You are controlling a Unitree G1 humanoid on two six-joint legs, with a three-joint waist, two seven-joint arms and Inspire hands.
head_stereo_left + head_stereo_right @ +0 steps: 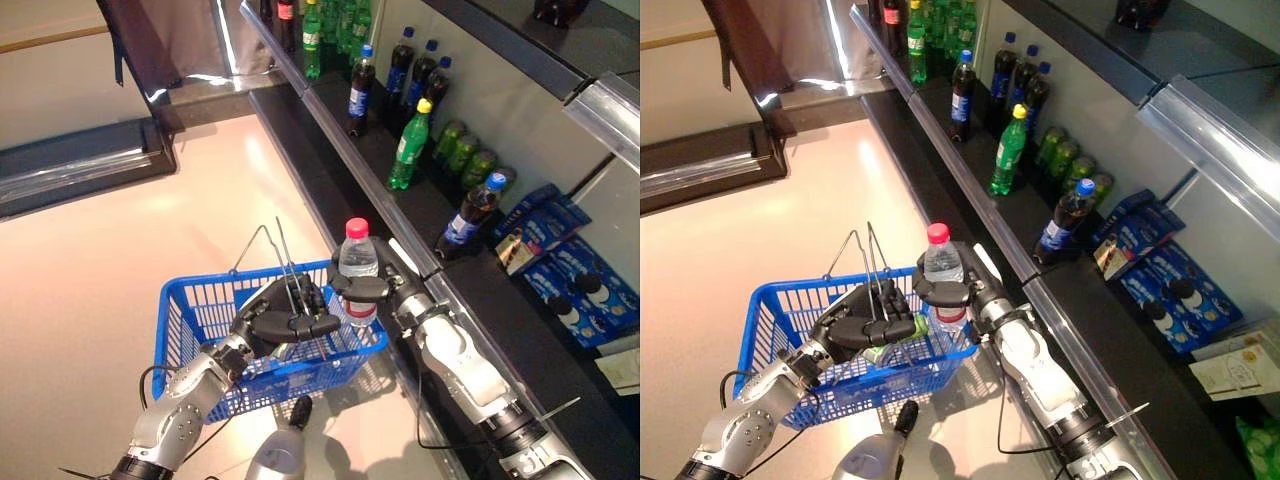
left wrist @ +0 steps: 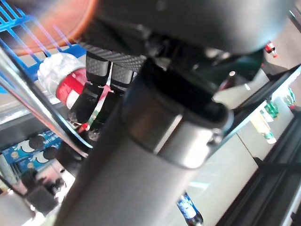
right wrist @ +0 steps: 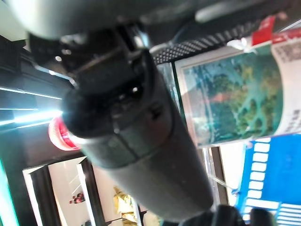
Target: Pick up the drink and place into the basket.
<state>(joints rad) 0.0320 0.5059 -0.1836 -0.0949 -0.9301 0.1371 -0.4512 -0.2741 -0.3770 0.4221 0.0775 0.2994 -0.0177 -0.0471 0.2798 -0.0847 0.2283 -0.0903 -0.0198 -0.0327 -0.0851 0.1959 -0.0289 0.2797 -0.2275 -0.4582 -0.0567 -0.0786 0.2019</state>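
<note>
A clear water bottle (image 1: 358,265) with a pink cap and red label stands upright over the right rim of the blue basket (image 1: 190,310). My right hand (image 1: 372,289) is shut on it, fingers curled round its middle. In the right wrist view the label (image 3: 235,94) shows past the thumb (image 3: 141,141). My left hand (image 1: 290,318) is shut on the basket's wire handles (image 1: 285,262), holding the basket up over the floor. The same bottle (image 1: 944,282) and basket (image 1: 780,310) appear in the right eye view.
A dark shelf (image 1: 400,200) runs along the right with several soda bottles (image 1: 408,147) and blue cookie packs (image 1: 575,290). Its metal rail (image 1: 340,140) lies close beside my right arm. Pale floor (image 1: 100,260) spreads to the left.
</note>
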